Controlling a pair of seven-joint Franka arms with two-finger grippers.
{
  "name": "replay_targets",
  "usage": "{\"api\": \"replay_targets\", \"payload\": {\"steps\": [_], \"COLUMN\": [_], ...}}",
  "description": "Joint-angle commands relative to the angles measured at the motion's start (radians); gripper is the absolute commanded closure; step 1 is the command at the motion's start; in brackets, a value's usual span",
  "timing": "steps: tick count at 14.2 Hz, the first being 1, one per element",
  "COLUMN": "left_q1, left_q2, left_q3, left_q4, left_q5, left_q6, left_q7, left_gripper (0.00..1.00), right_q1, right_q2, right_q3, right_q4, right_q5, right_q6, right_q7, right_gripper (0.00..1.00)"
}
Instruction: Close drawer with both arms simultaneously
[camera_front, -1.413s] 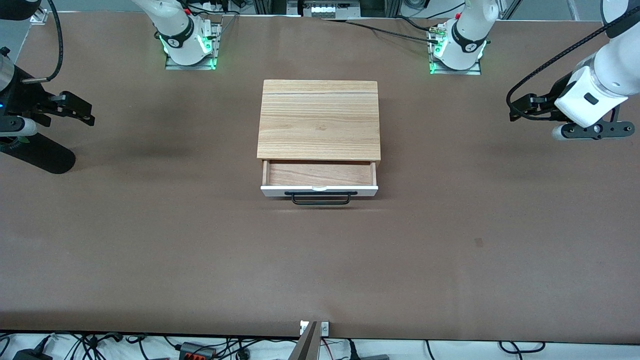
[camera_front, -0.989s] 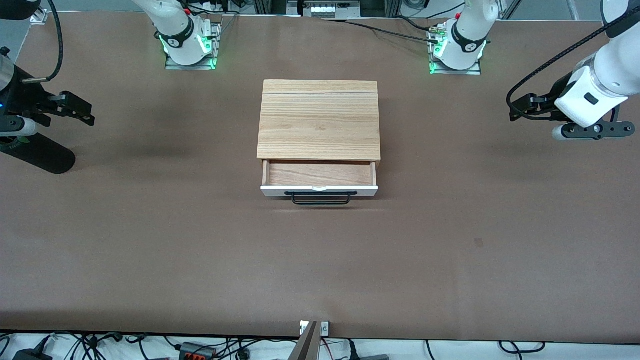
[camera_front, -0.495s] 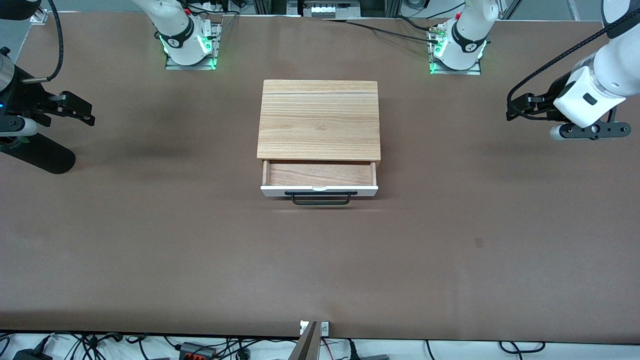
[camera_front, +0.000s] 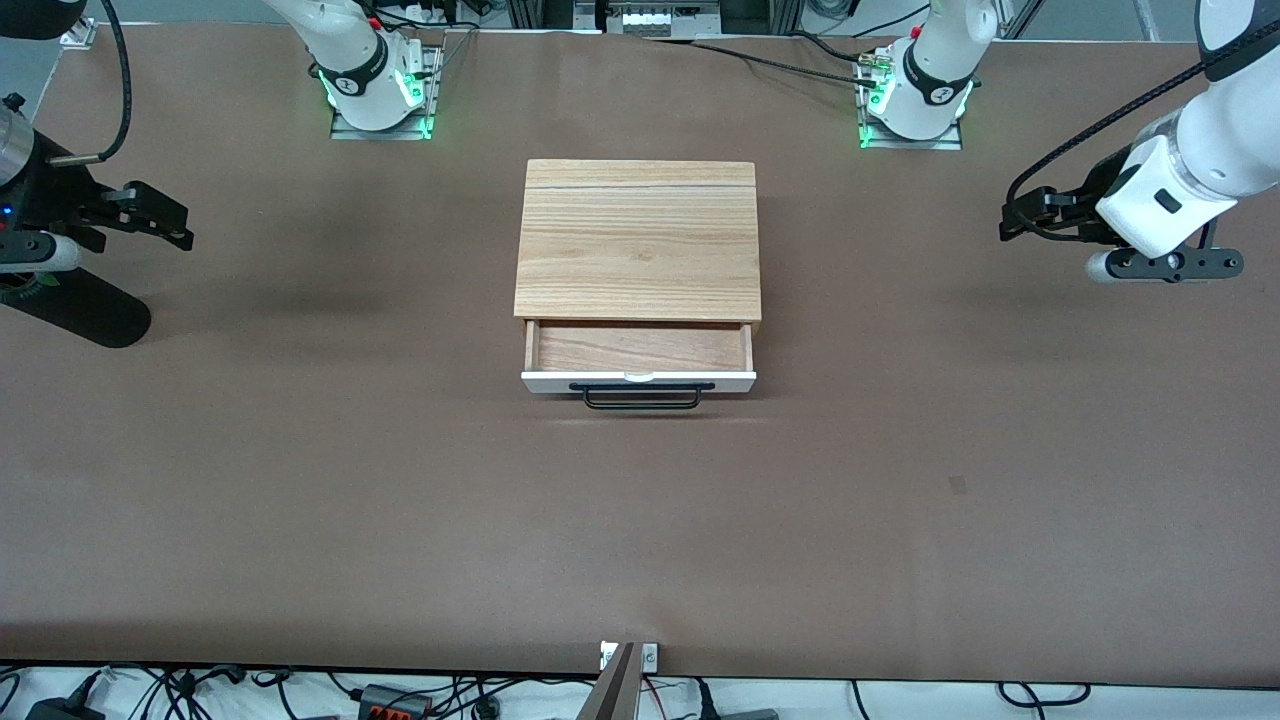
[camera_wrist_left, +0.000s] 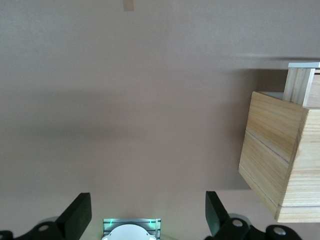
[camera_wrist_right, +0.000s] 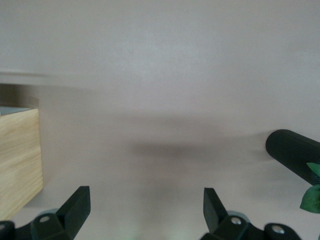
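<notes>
Surface: brown tabletop (camera_front: 300, 480).
Drawer: shallow light-wood tray with white front panel and black bar handle (camera_front: 640, 362), pulled out at 6 o'clock of the cabinet, nearest the front camera.
Cabinet: small light-wood box (camera_front: 638, 240), mid-surface, farther than the drawer.
Left claw (camera_wrist_left: 145, 215): at 3 o'clock of the cabinet, over bare surface, spread wide, holding nothing.
Right claw (camera_wrist_right: 145, 212): at 9 o'clock, spread wide, holding nothing.

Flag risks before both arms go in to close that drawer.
1. Both end effectors, left and right, are open and far out at their ends of the table, so uneven arrival at the drawer could skew it until it jams.
2. The cabinet shows no visible fixing; a push may slide it.
3. The black handle protrudes and could snag a finger.
</notes>
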Motion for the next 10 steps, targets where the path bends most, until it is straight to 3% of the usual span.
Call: {"api": "replay_targets", "payload": {"steps": [1,3,7,10], "left_q1": [-0.024,-0.064,-0.184,-0.202], "left_q2": [0.100,0.235,0.400,0.489], "left_q3": [-0.005,-0.005,-0.004,-0.007], "left_q4": [0.095,0.228,0.305,0.359], "left_q5": [-0.015,-0.061,-0.069,-0.078], "left_q6": [-0.006,-0.012,0.029,0.066], "left_q7": [0.000,-0.026,-0.110,-0.109], "left_gripper": [0.00,0.00,0.00,0.00], "right_q1": [0.003,0.032,0.066,0.081], "right_q2": [0.007,0.013,0.049,0.102], "right_q3": [0.006,0.005,0.006,0.005], "right_q4": [0.020,0.020,0.020,0.021], "right_q5": [0.014,0.029,0.189,0.274], "right_q6": [-0.044,-0.090,-0.113,-0.115], "right_q7": [0.004,0.013,0.007,-0.005], "right_gripper": [0.00,0.00,0.00,0.00]}}
